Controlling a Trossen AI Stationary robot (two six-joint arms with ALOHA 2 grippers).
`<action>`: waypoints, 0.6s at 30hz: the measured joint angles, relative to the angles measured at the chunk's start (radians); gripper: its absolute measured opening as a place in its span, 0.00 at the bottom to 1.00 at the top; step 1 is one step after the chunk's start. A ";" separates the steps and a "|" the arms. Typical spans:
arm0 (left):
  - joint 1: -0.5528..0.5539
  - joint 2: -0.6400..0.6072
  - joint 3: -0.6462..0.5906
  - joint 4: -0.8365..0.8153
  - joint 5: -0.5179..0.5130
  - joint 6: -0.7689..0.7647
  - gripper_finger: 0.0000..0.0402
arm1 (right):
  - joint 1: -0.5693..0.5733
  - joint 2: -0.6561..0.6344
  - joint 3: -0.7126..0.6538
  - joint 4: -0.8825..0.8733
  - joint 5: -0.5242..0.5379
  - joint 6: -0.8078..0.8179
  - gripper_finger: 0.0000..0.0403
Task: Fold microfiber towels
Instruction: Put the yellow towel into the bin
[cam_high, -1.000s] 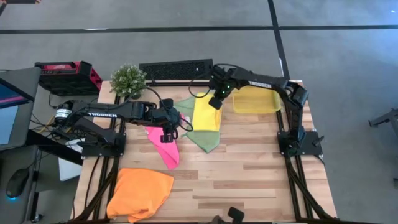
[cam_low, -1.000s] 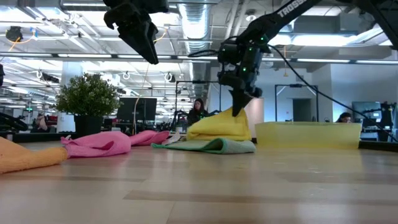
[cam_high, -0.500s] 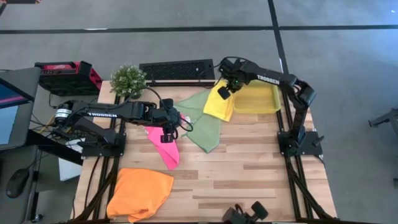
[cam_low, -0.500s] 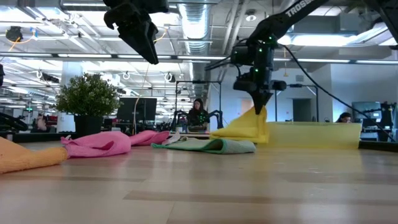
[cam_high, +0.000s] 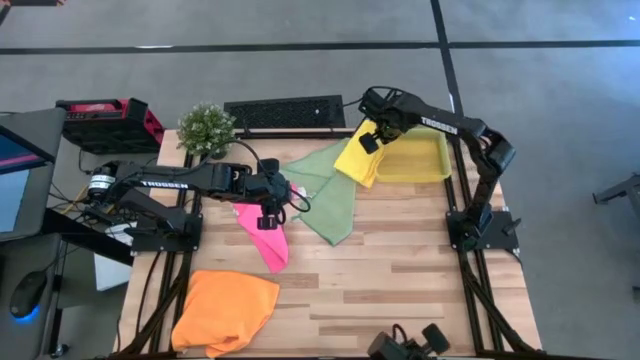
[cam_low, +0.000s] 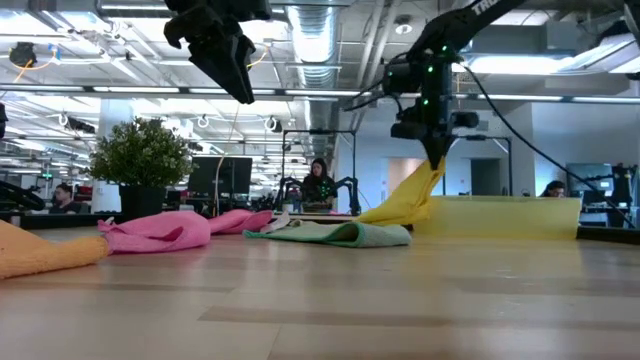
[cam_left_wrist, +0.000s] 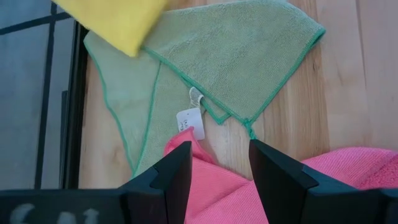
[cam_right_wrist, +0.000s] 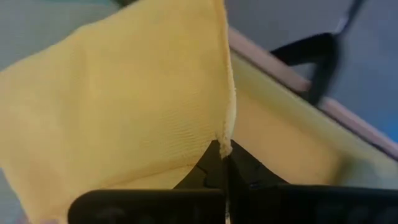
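One yellow towel (cam_high: 357, 158) | folded, hanging limp | pinched by right end effector (cam_high: 368, 141)

Right gripper (cam_high: 369, 140) raised, jaws shut; left gripper (cam_high: 268, 219) open-jawed.

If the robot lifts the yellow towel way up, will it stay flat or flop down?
Probably flop: the yellow towel already hangs limp from the right gripper, which pinches just one edge. It looks light, since that small pinch carries it. Its low end may drag over the green towel.
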 joint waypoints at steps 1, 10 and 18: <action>0.000 0.000 0.000 -0.002 0.000 0.000 0.38 | 0.000 -0.016 0.000 -0.009 0.021 0.009 0.03; 0.000 0.000 0.000 -0.003 0.000 -0.001 0.38 | -0.009 -0.096 -0.008 -0.201 0.173 0.143 0.02; 0.000 0.000 0.000 -0.002 0.000 -0.001 0.38 | -0.044 -0.095 -0.142 -0.178 0.222 0.194 0.03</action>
